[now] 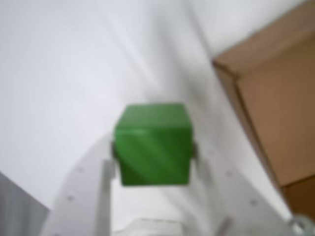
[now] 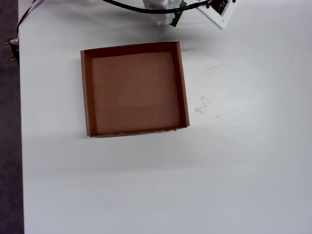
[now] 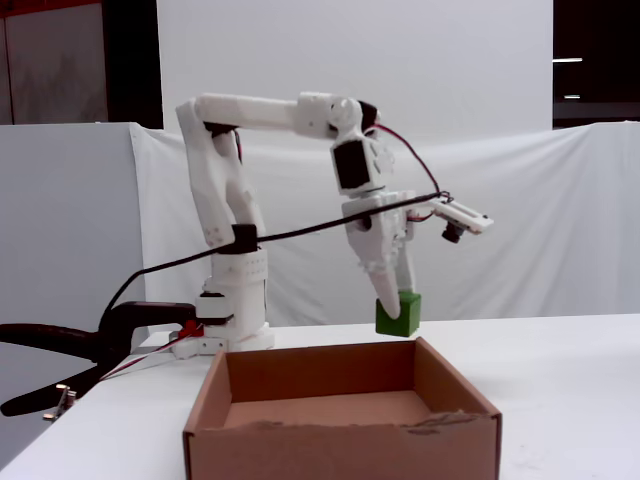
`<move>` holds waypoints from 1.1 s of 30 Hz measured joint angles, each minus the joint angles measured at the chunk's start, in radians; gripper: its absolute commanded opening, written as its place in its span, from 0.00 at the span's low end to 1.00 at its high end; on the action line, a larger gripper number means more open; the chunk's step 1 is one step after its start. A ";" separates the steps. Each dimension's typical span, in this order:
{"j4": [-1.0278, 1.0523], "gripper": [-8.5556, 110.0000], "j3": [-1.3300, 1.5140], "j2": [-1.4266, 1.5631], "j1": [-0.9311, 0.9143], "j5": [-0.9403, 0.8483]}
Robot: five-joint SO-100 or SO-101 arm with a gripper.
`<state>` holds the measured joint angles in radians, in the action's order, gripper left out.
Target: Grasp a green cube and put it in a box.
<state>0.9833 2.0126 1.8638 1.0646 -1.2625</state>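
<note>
The green cube [image 1: 153, 145] sits squeezed between my two white fingers in the wrist view, with my gripper [image 1: 153, 150] shut on its sides. In the fixed view the cube [image 3: 400, 320] hangs in the gripper [image 3: 397, 306] above the table, just behind the far wall of the brown cardboard box [image 3: 340, 445]. From overhead, only a green sliver of the cube [image 2: 181, 7] shows under the arm, beyond the top wall of the box [image 2: 85, 92]. The box floor is bare. In the wrist view a corner of the box [image 1: 275, 98] lies to the right.
In the fixed view a black clamp [image 3: 60, 345] holds the arm's base at the table's left edge, and a black cable [image 3: 300, 232] runs across the arm. In the overhead view, faint scribble marks [image 2: 201, 105] lie right of the box, and the table's left edge [image 2: 20, 146] is close by.
</note>
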 measured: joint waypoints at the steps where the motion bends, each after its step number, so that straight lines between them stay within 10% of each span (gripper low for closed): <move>1: 0.009 0.16 0.000 0.021 -0.014 0.000; 33: 0.061 0.15 0.077 0.365 -0.483 -0.002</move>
<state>1.0446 2.0893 2.2289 0.5814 -1.2640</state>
